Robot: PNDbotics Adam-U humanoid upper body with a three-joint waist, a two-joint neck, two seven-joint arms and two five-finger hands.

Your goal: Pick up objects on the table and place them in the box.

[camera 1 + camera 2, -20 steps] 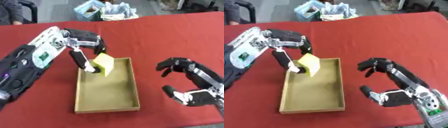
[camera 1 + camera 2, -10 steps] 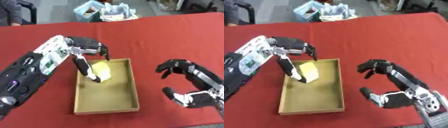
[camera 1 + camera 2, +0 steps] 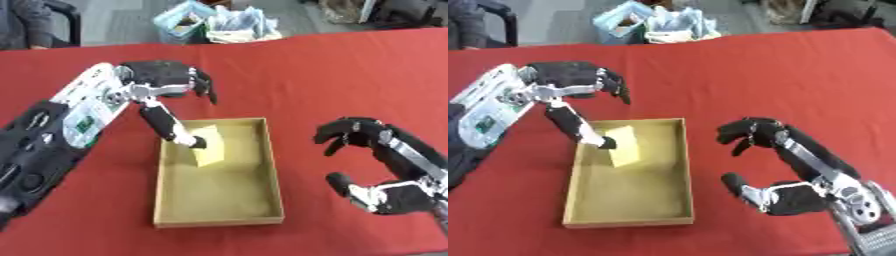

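Resting my left robot hand (image 3: 166, 85) over the box (image 3: 262, 170), thumb tip touching the yellow block (image 3: 206, 147) tilted inside near its far-left corner, fingers spread and gripping nothing, I judge it light, spongy, best pinched across flat faces; right robot hand (image 3: 785, 165) idles half-curled, empty.

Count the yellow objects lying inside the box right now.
1: a yellow block in the box, at its far left end, under the left hand's thumb. Nothing else shows inside.
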